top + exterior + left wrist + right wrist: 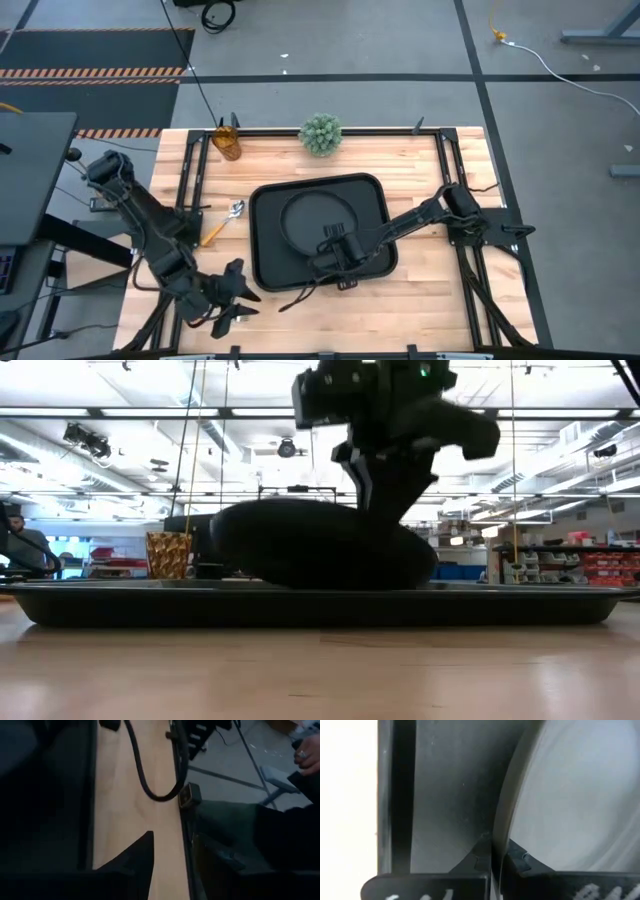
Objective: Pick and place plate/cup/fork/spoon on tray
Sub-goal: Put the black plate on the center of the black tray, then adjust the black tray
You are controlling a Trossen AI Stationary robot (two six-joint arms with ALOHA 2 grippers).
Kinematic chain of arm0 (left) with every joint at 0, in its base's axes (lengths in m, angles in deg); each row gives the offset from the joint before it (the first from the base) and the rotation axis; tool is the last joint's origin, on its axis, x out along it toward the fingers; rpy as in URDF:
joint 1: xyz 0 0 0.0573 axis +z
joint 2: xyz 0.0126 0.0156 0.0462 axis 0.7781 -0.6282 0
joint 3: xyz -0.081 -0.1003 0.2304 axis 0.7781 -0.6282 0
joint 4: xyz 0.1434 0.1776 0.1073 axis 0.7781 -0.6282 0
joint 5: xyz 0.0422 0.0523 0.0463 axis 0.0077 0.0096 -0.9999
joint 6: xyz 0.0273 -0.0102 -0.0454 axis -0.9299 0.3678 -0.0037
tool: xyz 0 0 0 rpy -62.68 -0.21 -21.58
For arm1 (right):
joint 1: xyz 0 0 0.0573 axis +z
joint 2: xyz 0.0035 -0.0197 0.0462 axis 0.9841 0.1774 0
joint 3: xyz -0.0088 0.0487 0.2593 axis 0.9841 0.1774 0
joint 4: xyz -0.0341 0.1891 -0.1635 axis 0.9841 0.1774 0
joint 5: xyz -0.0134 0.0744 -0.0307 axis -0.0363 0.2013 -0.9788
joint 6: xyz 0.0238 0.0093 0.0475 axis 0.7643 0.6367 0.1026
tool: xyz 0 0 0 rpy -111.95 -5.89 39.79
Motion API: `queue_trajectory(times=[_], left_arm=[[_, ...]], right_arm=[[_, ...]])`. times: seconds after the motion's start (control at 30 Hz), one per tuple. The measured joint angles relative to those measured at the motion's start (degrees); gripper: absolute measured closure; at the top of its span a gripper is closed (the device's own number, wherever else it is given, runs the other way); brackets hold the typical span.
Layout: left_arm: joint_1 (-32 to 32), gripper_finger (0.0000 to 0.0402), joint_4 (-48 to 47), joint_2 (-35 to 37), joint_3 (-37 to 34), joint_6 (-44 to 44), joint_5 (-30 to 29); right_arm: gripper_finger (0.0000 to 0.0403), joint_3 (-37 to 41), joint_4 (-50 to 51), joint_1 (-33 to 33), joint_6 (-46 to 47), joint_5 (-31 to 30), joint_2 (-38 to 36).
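Observation:
The round black plate point(316, 215) sits inside the black tray point(268, 262) at the table's middle. In the low view the plate point(300, 545) stands tilted, its near side raised. My right gripper point(327, 250) is shut on the plate's near rim. My left gripper point(236, 291) is open and empty above the table's near left part. The amber cup point(227, 142) stands at the far left and also shows in the low view point(168, 555). The spoon point(228, 217) lies on the wood left of the tray. The fork does not show. My right gripper pinches the plate's near rim point(496, 840) between its two fingers, one finger point(479, 855) outside the rim and one point(520, 859) inside over the plate's floor. The fingers come slanting down from the table's right. The plate is tilted, its held side raised above the tray.
A green spiky ball plant point(320, 133) stands at the far edge behind the tray. Dark frame rails point(190, 175) run along the table's left and right sides. A dark cable point(150, 785) hangs from my right gripper. Bare wood lies right of the tray.

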Motion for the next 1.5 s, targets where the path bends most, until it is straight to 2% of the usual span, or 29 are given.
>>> queue_trajectory(times=[0.13,0.27,0.4,0.63,0.77,0.97,1.07,1.3,1.5], left_arm=[[-2.5,0.0260,0.0,0.0,0.0,-0.2,-6.0],[-4.3,0.0260,0.0,0.0,0.0,-2.6,-11.1],[-4.1,0.0260,1.0,0.0,0.0,-6.1,-12.0],[-3.4,0.0260,1.0,0.0,0.0,-6.1,-11.8],[-3.4,0.0260,1.0,0.0,0.0,-6.0,-11.8],[-3.8,0.0260,1.0,0.0,0.0,-5.2,-11.8],[-3.8,0.0260,1.0,0.0,0.0,-4.6,-11.8],[-3.7,0.0260,1.0,0.0,0.0,-4.6,-11.8],[-3.7,0.0260,1.1,0.0,0.0,-5.9,-12.2]], right_arm=[[0.0383,1.9,-1.0,0.0,0.1,-0.4,0.0],[0.0359,3.2,-3.3,0.1,1.3,0.0,0.0],[0.0326,4.2,-7.0,0.2,1.5,-0.3,0.0],[0.0273,5.1,-9.6,0.2,3.7,-1.0,0.1],[0.0260,5.1,-4.4,1.9,6.6,-0.9,-1.0],[0.0257,5.1,14.4,7.0,16.0,-0.6,-1.6],[0.0257,5.1,20.1,10.1,20.8,0.5,-1.6],[0.0247,5.1,21.5,14.6,28.5,5.5,-1.6],[0.0210,7.3,21.2,15.0,30.8,6.3,-1.6]])
